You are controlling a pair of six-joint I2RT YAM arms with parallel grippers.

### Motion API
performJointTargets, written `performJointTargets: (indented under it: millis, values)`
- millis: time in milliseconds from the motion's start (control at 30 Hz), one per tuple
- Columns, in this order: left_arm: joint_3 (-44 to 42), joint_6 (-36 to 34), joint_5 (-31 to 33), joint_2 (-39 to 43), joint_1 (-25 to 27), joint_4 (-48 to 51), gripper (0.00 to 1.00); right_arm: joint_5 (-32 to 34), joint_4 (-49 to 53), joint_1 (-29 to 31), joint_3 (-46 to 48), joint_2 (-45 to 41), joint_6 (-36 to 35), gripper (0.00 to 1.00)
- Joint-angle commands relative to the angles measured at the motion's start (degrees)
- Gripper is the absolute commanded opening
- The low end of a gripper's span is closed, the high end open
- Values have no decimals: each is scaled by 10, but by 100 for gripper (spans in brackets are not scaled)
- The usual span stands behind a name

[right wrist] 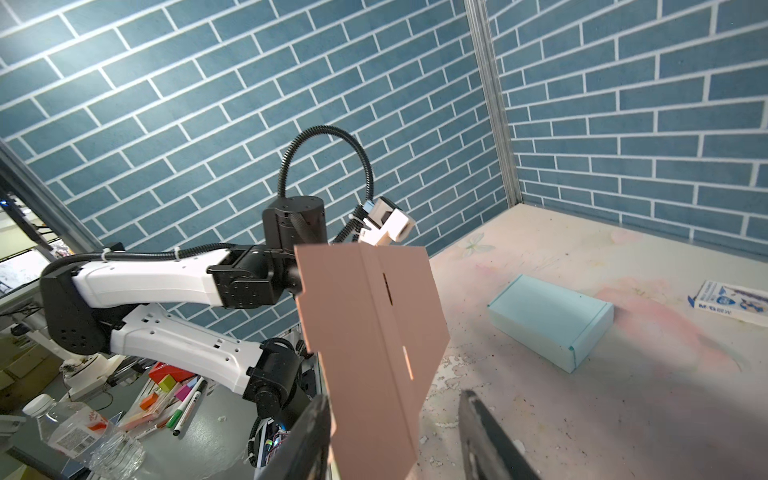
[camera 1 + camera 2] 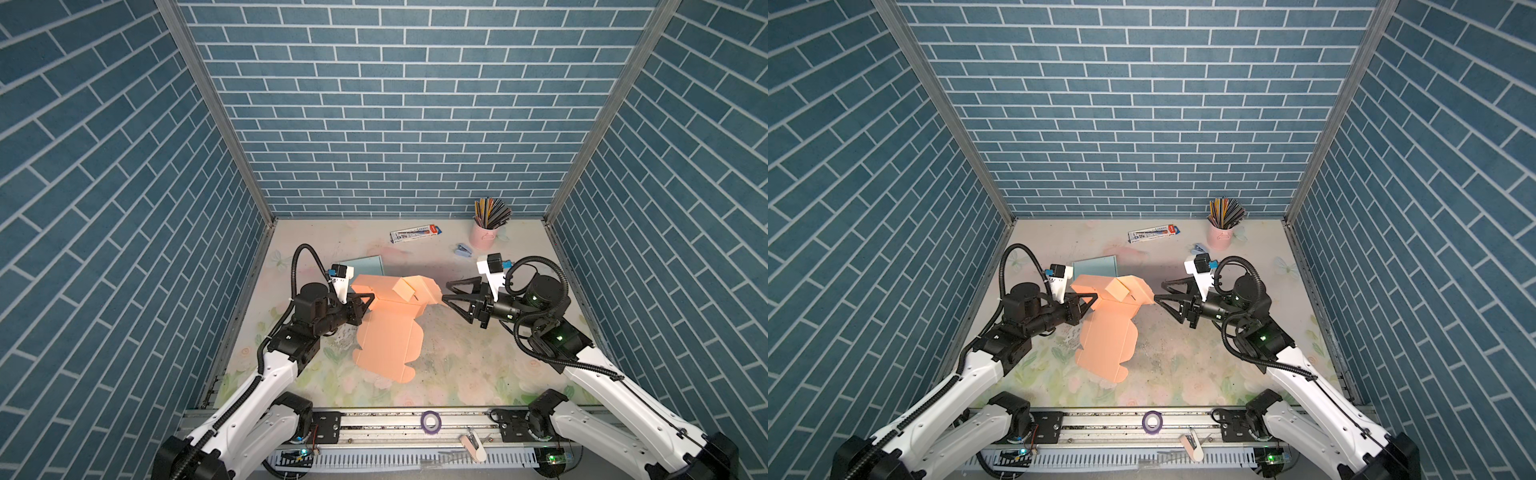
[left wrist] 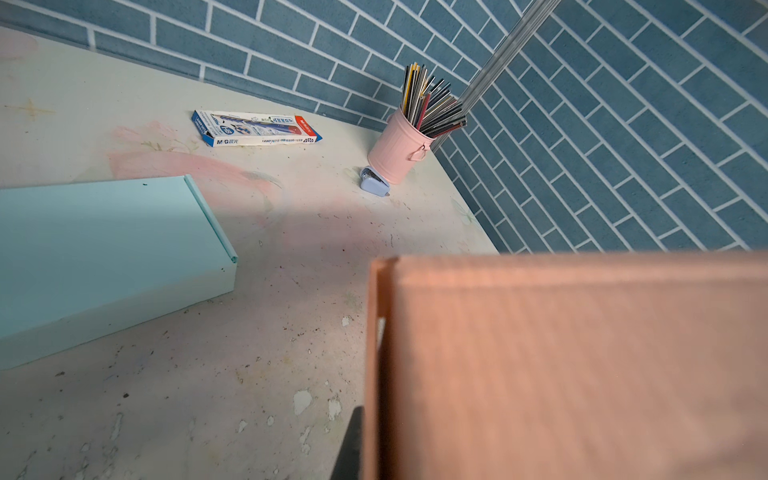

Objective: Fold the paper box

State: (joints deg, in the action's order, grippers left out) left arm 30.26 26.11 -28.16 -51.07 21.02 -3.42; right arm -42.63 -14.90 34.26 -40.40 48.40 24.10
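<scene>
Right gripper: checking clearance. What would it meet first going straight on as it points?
The box: its raised flap stands right ahead of the right gripper, seemingly already between its open jaws.

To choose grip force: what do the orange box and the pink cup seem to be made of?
Orange box: likely thin cardboard, matte. Pressed crease lines, cut slots and rounded tabs show.
Pink cup: probably painted sheet metal with a slight sheen. The ribbed wall and small side handle suggest it, though plastic is possible.
</scene>
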Motion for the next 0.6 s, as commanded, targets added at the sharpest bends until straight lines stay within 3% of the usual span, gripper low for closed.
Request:
performJointTargets:
  millis: [0, 133, 300, 433, 567]
  values:
    - [20, -16, -3, -7, -2, 8, 8, -24, -10, -10, -27, -12, 11, 50]
    - [20, -19, -15, -7, -3, -1, 8, -58, -61, -41, -24, 9, 62, 50]
    - [20, -18, -20, -3, -3, -4, 8, -76, -26, -40, -29, 39, 8, 50]
    - [20, -20, -18, -7, -1, -4, 8, -59, 66, -23, -48, 44, -88, 49]
    - [21, -21, -19, -12, 2, -4, 8, -65, 84, -4, -58, 52, -117, 48]
